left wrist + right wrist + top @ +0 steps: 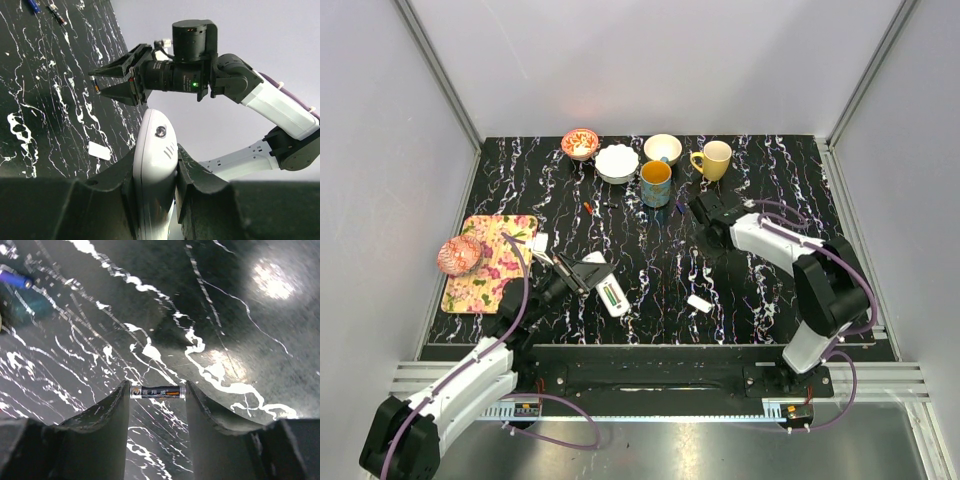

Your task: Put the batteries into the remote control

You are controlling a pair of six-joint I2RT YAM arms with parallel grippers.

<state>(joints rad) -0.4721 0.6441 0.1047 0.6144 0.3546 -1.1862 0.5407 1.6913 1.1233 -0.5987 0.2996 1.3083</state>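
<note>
My left gripper [582, 272] is shut on the remote control [611, 296], a slim white bar with a dark slot facing up, held high at the table's front left. In the left wrist view the remote's white end [156, 150] is clamped between both fingers. My right gripper [706, 213] hovers right of centre, shut on a black battery [157, 391] gripped end to end between its fingertips, above the table. The left wrist view also shows the right gripper [100, 84]. A blue battery [15, 279] lies on the table beyond.
A small white chip [699, 303] lies front centre. A loose battery [590, 207] lies mid-table. At the back stand a red bowl [580, 143], a white bowl [617, 163], a blue mug [656, 183] and a yellow mug [713, 159]. A floral mat [505, 265] lies left.
</note>
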